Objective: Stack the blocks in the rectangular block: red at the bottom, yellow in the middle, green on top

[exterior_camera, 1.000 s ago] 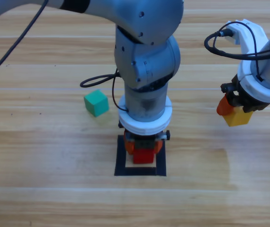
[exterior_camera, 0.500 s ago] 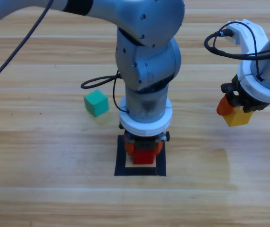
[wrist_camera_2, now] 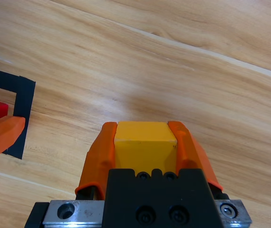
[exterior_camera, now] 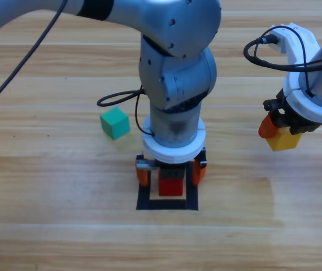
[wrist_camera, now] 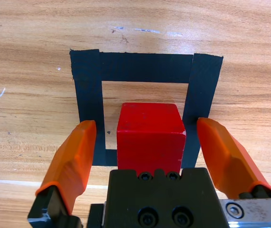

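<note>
The red cube [exterior_camera: 171, 187] [wrist_camera: 150, 136] rests on the table inside the black tape square [exterior_camera: 167, 204] [wrist_camera: 145, 67]. My left gripper [exterior_camera: 171, 171] [wrist_camera: 147, 133] hangs over it, open, one orange jaw on each side of the cube and clear of it. At the right, my right gripper [exterior_camera: 279, 132] [wrist_camera_2: 145, 137] is shut on the yellow cube [exterior_camera: 283, 139] [wrist_camera_2: 144, 145] and holds it above the table. The green cube [exterior_camera: 114, 123] lies on the table to the left of the left arm.
The left arm's thick grey body [exterior_camera: 175, 73] stands over the square and hides its far side in the high view. A black cable [exterior_camera: 118, 97] loops beside the green cube.
The left gripper's jaws have opened and let go of the red cube, which stays in the tape square. The right arm with the yellow cube has not moved.
</note>
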Tool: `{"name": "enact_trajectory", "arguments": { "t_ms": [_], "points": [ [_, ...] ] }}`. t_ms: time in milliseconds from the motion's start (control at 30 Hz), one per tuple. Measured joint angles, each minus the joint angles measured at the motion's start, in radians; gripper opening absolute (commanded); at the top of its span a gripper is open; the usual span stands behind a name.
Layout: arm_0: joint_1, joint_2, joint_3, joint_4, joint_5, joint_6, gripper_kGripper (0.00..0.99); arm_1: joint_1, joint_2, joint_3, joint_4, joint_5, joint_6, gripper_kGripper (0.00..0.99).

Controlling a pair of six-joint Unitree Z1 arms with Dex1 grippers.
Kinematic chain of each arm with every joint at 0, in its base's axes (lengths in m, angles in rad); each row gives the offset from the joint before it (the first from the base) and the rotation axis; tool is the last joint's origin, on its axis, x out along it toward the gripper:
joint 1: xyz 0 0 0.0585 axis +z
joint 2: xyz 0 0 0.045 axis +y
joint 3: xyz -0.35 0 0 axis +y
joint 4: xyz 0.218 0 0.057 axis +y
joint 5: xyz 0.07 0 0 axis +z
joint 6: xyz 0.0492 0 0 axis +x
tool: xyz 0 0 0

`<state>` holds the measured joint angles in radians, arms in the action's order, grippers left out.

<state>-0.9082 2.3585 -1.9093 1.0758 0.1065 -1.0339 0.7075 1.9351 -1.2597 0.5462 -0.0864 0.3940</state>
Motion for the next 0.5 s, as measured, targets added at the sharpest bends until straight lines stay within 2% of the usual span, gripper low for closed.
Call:
{"name": "enact_trajectory", "arguments": {
  "t_ms": [100,233,367,500],
  "points": [
    [0.0,-0.002,-0.001,0.001,0.011,0.0,0.946,0.0,0.0,0.0,0.001,0.0,0.001,0.015],
    [-0.001,-0.032,-0.063,0.041,0.067,0.0,0.945,0.0,0.0,-0.01,0.058,-0.028,0.036,0.015],
    [0.002,-0.195,-0.093,0.074,0.132,0.002,0.945,0.0,0.0,-0.034,0.083,-0.028,0.063,0.015],
    [0.01,-0.379,0.01,0.075,0.182,0.02,0.946,0.004,0.0,-0.049,0.106,-0.028,0.113,0.015]
  ]
}}
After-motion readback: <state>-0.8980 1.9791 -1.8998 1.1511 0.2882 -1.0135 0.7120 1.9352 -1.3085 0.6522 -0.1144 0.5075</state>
